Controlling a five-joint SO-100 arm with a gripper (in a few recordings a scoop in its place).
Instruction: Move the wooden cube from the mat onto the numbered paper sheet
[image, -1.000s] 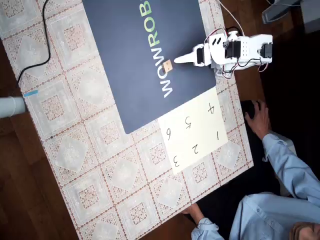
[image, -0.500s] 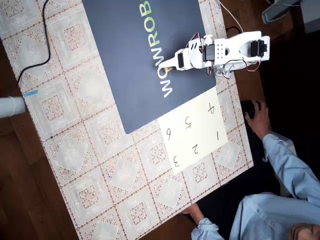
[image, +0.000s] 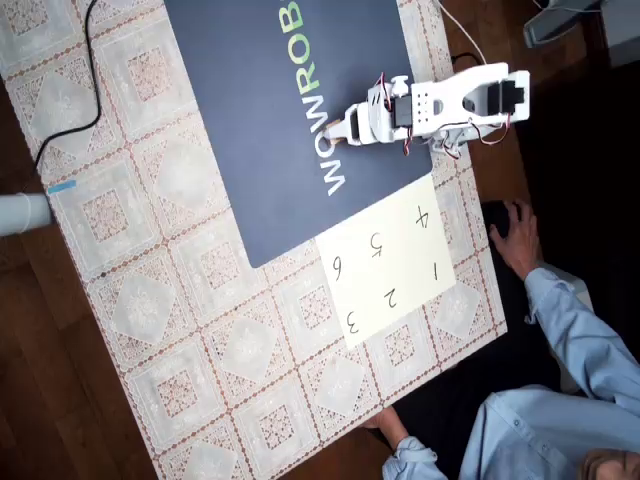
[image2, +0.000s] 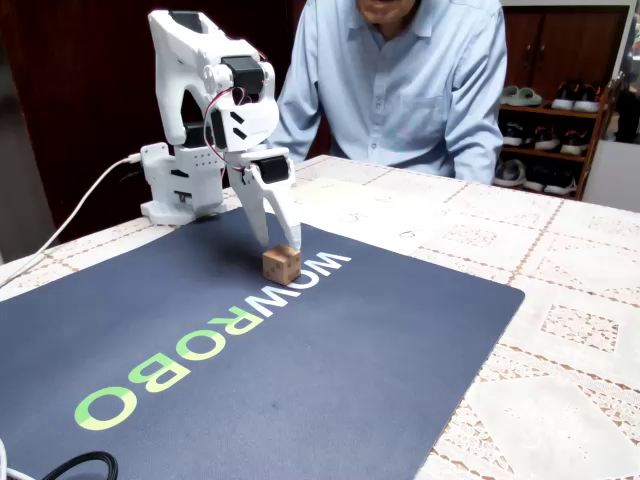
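A: Which step? Where's the wooden cube (image2: 282, 265)?

B: The grasp. It sits on the mat (image2: 330, 350) directly under the claw (image2: 277, 244); the fingers are spread, but I cannot tell whether they are closing.

A: Next?

B: Probably clamp, lift, carry to the numbered paper sheet (image: 395, 262).

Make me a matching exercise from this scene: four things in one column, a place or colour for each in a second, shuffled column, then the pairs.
Things:
1. wooden cube
2. mat
3. numbered paper sheet
4. gripper

Descriptions:
A. pale cream, with handwritten digits
B. white, its fingers pointing down right at the cube
C. dark navy, with big printed letters
D. tan, sitting on the mat by the letter W

Pairs: 1-D, 2-C, 3-A, 4-B
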